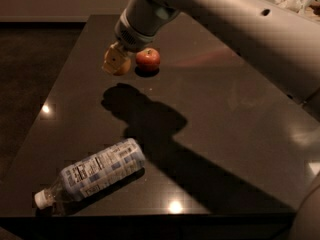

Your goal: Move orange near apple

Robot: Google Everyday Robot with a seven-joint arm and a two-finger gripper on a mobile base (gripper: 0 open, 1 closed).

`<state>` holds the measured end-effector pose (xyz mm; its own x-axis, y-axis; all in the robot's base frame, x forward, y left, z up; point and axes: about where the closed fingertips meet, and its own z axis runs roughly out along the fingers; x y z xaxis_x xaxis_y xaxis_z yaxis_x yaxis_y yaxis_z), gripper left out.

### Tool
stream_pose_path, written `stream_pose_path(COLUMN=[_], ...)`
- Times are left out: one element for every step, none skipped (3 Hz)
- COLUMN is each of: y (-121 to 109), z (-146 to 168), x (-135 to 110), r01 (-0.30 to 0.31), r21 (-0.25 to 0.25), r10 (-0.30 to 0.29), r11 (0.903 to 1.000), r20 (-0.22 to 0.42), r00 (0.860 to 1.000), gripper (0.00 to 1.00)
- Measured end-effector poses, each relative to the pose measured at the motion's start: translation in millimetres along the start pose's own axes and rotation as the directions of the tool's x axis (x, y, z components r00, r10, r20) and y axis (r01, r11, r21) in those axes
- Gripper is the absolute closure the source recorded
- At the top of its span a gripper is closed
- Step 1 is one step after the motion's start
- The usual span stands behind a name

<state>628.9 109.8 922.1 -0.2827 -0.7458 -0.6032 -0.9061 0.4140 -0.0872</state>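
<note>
Jaws around orange [122, 67] over dark table [225, 114]

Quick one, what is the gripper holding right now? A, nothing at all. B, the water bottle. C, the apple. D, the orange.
D: the gripper at the far side of the table is shut on the orange, just left of the apple in the camera view, while the water bottle lies on its side near the front edge.
</note>
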Motion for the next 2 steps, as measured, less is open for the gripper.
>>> stream_pose_path(y=[-35, -53], z=[-19, -27], x=[30, 55], r01=[-0.059, -0.096], r21=[0.08, 0.12], r10=[0.06, 0.098], r11=[0.995, 0.9881], r20=[-0.016, -0.016], r00=[0.998, 0.995], gripper=[1.0, 1.0])
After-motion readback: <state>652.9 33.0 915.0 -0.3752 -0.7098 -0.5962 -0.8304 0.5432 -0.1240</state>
